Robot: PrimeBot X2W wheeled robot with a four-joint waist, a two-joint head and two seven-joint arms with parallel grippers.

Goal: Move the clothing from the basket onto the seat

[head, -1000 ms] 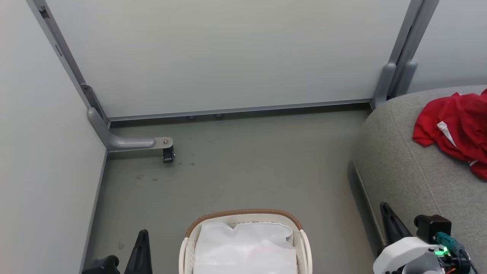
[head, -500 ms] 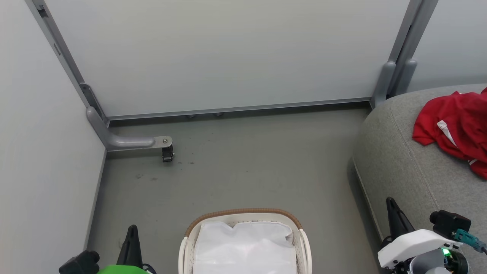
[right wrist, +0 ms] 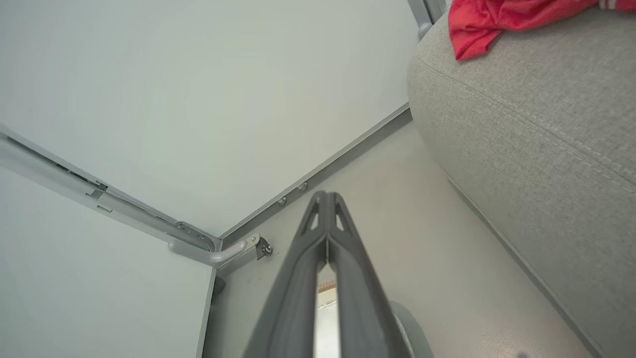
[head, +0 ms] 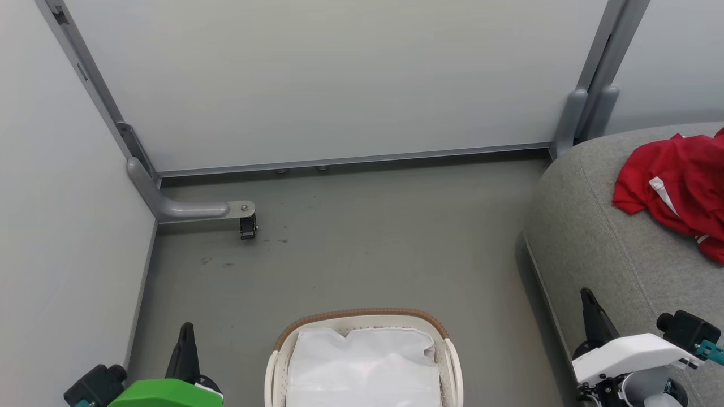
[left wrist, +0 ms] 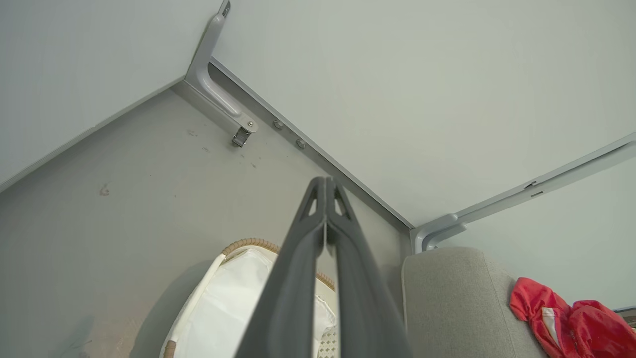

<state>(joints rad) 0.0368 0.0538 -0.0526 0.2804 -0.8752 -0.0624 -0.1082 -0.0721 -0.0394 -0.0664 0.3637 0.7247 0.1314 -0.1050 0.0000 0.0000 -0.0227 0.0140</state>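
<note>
**both pincers drawn aside, clothing on the seat**

the left pincer and the right pincer are both seen clenched, fingers pressed tip to tip in each wrist view, and nothing is held in either. compared with a second ago, each is found further out from the basket, which sits between them. the left has been shifted outward, with a green wrist cover brought into view behind it. the right has been carried toward the seat, which lies just beside it on its right. a slight drift of the whole head view is also noted, so part of this shift is the camera's.

the clothing is seen as a red heap on the seat, ahead and to the right of the right pincer and well apart from it. it is unmoved across the frames. inside the basket, white liner is seen, though the near end is cut off by the frame edge.

the transfer is judged finished or nearly so, with the arms being parked. whether both garments are in the heap cannot be told.
</note>
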